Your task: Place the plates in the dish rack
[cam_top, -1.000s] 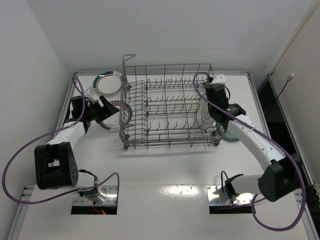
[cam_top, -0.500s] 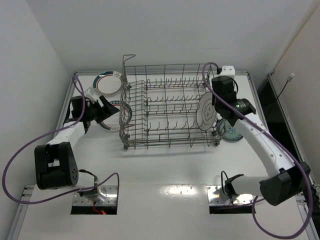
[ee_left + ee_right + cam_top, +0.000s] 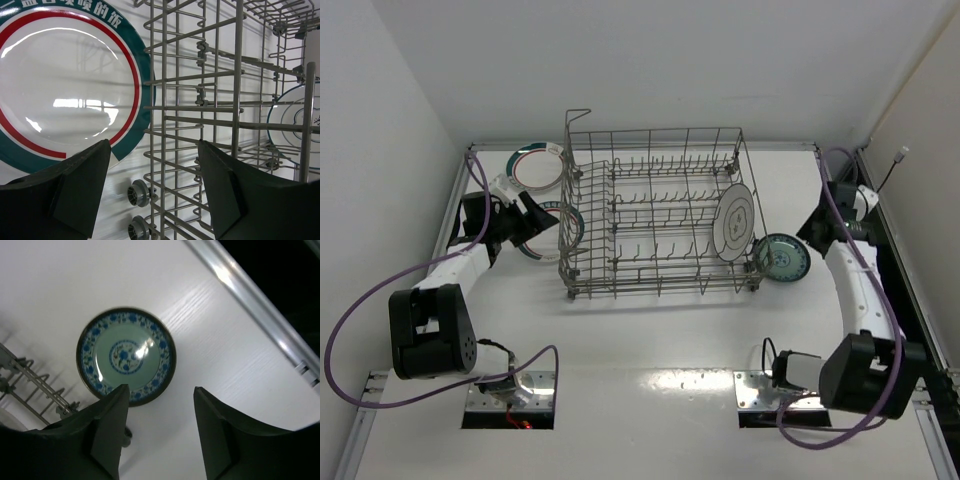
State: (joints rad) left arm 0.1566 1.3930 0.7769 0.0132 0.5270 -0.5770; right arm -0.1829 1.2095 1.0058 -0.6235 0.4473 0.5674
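A: Right hand [image 3: 159,392]?
B: Half open, w/ nothing in it, just above the small round teal flower plate [image 3: 126,356] on the white counter [image 3: 60,280].
A: Next?
B: Prob go down, pinch its edge, then stand it up in the big grey wire dish rack [image 3: 650,287].

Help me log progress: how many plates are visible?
4: ringed plate upright in the dish rack; teal plate right of it; far banded plate and near banded plate left of it. Others may be hidden.
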